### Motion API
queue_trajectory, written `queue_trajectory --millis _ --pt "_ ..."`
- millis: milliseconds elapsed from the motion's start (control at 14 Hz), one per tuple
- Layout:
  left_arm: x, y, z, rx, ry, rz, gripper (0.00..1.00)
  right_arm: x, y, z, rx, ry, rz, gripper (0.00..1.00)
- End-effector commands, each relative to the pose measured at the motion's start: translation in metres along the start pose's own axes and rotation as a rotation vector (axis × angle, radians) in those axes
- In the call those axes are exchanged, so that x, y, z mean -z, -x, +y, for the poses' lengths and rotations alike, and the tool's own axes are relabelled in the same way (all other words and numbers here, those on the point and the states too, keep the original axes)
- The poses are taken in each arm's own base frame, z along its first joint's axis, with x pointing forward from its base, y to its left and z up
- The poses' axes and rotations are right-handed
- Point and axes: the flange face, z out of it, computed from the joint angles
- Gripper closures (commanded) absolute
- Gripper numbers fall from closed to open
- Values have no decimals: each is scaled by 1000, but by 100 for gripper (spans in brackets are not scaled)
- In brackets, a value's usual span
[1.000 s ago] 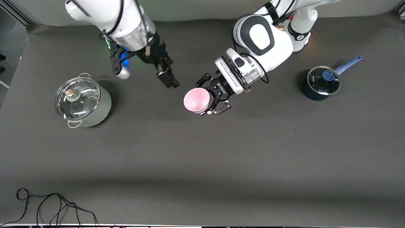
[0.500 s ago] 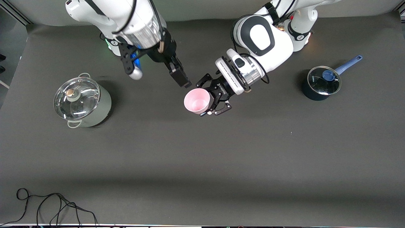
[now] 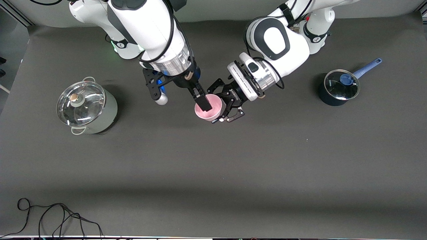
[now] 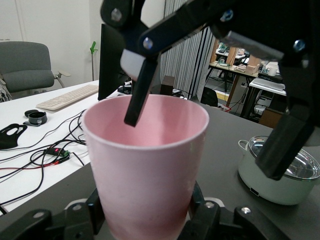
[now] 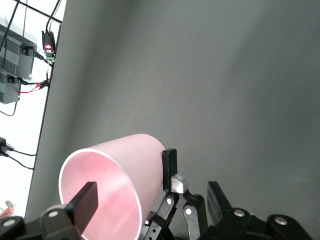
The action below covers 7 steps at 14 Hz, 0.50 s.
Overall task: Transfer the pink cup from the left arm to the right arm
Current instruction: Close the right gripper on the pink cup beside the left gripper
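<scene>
Pink cup (image 3: 208,106) held above mid-worktop (image 3: 213,166), gripped near its base by left tool (image 3: 230,100), closed on it from 2 o'clock. Right tool (image 3: 203,101) descends from 11 o'clock, spread open, one finger (image 5: 85,202) inside the rim, the other (image 5: 169,167) outside.

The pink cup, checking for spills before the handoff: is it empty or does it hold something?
Empty. The pink cup shows a bare pink inside in both wrist views; only one right gripper finger reaches in.
</scene>
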Motion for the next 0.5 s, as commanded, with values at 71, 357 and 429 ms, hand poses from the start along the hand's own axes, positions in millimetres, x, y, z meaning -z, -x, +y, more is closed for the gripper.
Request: queue_trajectory --millis 71,357,429 --pt "-1 -6 2 9 -14 6 56 1 4 -6 18 -28 6 40" --pt "-1 -6 2 9 -14 6 54 5 4 -6 16 -37 4 100" --pt "0 -5 1 10 -15 4 54 5 4 -6 17 -37 4 100"
